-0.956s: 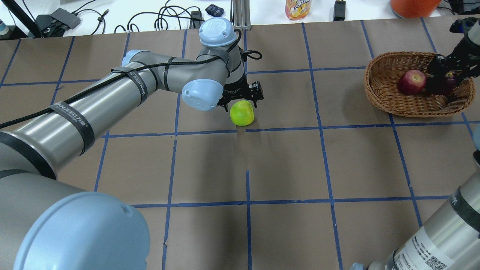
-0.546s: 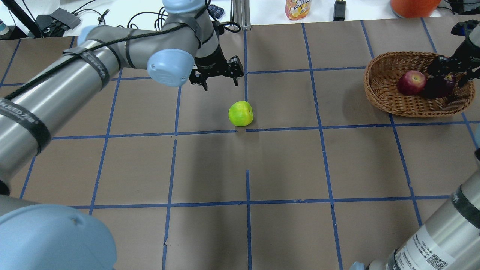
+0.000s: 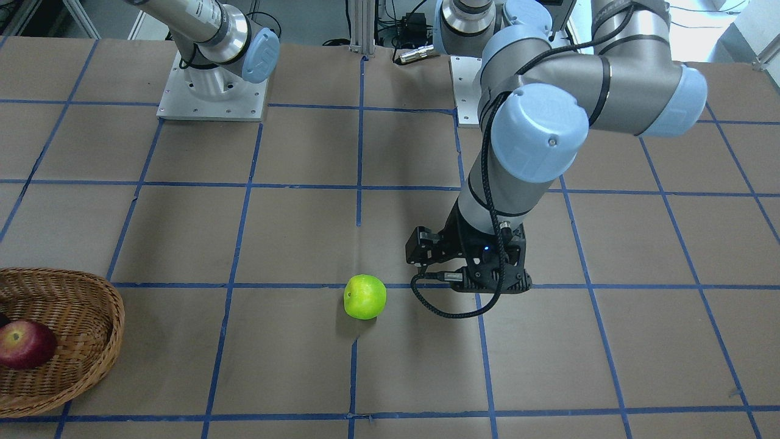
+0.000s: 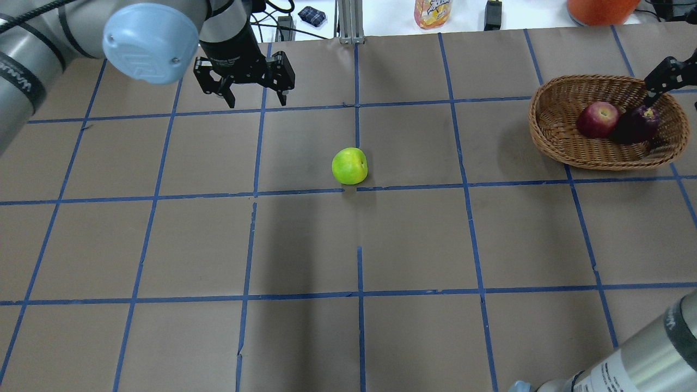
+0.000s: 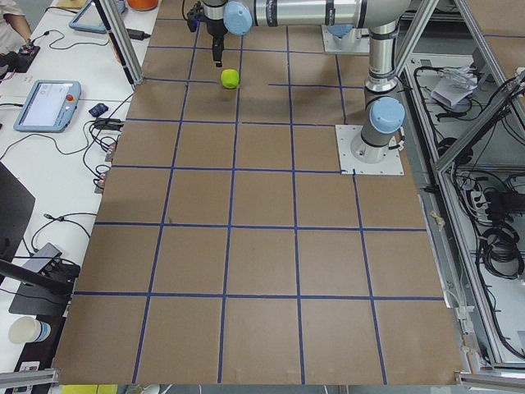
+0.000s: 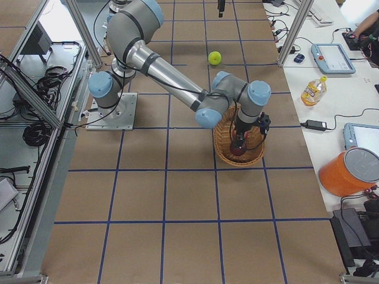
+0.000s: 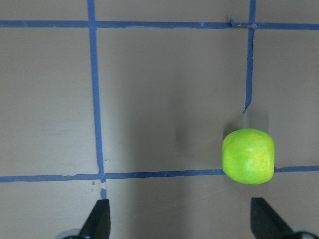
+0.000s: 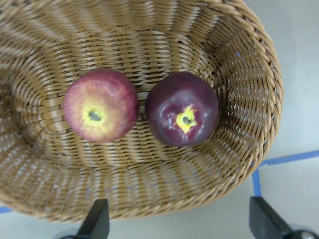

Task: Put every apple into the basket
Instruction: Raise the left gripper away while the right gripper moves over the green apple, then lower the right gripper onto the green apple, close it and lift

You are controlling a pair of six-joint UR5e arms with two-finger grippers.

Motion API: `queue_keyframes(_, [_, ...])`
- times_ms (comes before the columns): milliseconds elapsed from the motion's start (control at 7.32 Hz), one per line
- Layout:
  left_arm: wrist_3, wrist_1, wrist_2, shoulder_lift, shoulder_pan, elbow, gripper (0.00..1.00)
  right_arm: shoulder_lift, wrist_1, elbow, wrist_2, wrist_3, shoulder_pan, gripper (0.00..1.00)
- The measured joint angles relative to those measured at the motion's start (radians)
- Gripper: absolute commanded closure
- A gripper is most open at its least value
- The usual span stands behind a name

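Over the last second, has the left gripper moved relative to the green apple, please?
Yes. In the overhead view the left gripper has gone from right beside the green apple to well left of it, nearer the far edge of the table.

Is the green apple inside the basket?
No, the green apple lies on the table, apart from the basket.

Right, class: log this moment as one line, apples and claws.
green apple: on table, loose | red apple, purple apple: in basket | left claw: open, empty | right claw: open, above basket
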Motion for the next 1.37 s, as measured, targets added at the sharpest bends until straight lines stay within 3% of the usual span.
queue_keyframes(273, [0.028,-0.027,0.007,0.051,0.039,-0.001,0.00,-0.067,0.098,0.001,0.017,0.193,0.124,0.00])
queue_keyframes(820, [0.078,-0.109,0.013,0.144,0.106,-0.053,0.00,-0.065,0.106,0.002,0.039,0.603,0.474,0.00])
queue_keyframes(1366, [0.081,-0.109,0.017,0.177,0.121,-0.080,0.00,0.077,-0.112,0.000,0.081,0.901,0.735,0.00])
